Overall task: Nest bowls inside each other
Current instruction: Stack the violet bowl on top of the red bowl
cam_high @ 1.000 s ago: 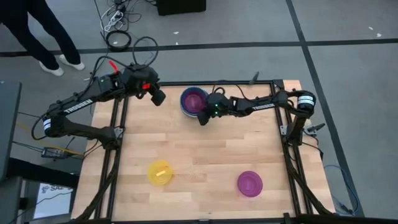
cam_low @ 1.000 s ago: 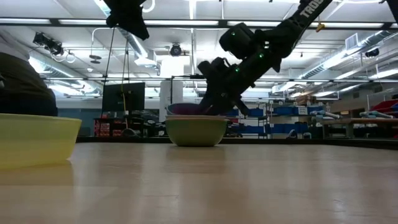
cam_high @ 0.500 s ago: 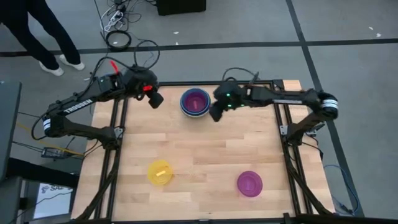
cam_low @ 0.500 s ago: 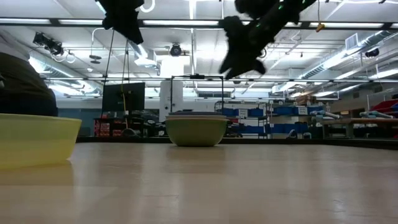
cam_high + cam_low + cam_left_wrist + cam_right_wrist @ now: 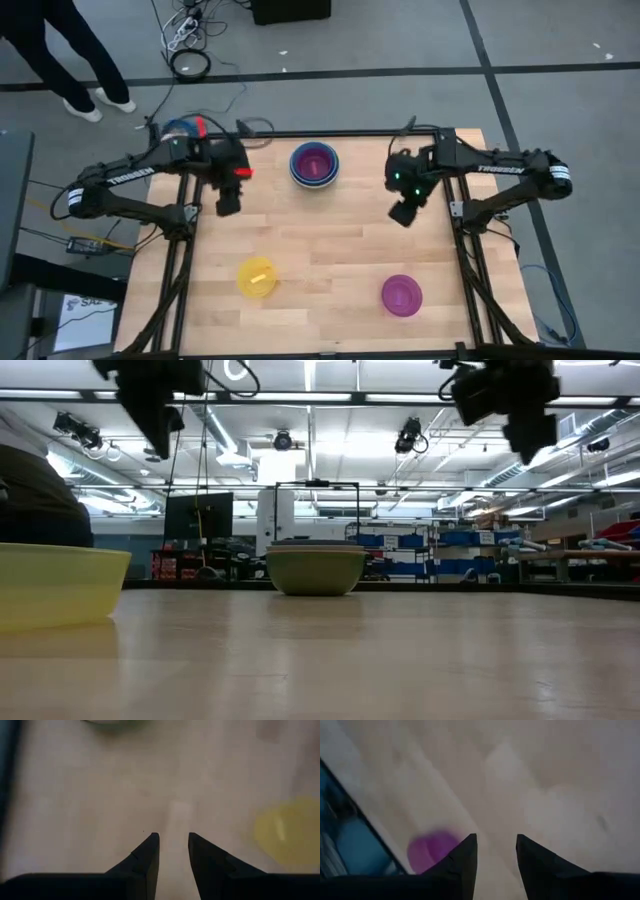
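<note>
A stack of nested bowls (image 5: 314, 164) stands on its base at the far middle of the table, purple innermost; the low view shows its green outer wall (image 5: 316, 570). A yellow bowl (image 5: 257, 277) sits near left, also in the low view (image 5: 55, 582) and the left wrist view (image 5: 290, 830). A purple bowl (image 5: 401, 295) sits near right, also in the right wrist view (image 5: 431, 851). My left gripper (image 5: 228, 202) hangs open above bare wood left of the stack, its fingers (image 5: 173, 839) pointing down. My right gripper (image 5: 404, 213) hangs open right of the stack, with nothing between its fingers (image 5: 496, 841).
Black frame rails (image 5: 190, 230) run along the table's left and right sides (image 5: 462, 240). A person's legs (image 5: 70, 55) stand on the floor beyond the far left corner. Bare wood (image 5: 330, 250) lies between the three bowl spots.
My right gripper has risen off the stack's right side, swung toward the table's right edge and a little nearer, and tipped to point down. My left gripper has come from the far left corner toward the near edge, sinking and tipping downward. The purple bowl at the stack has dropped down into it; the other bowls have stayed put.
</note>
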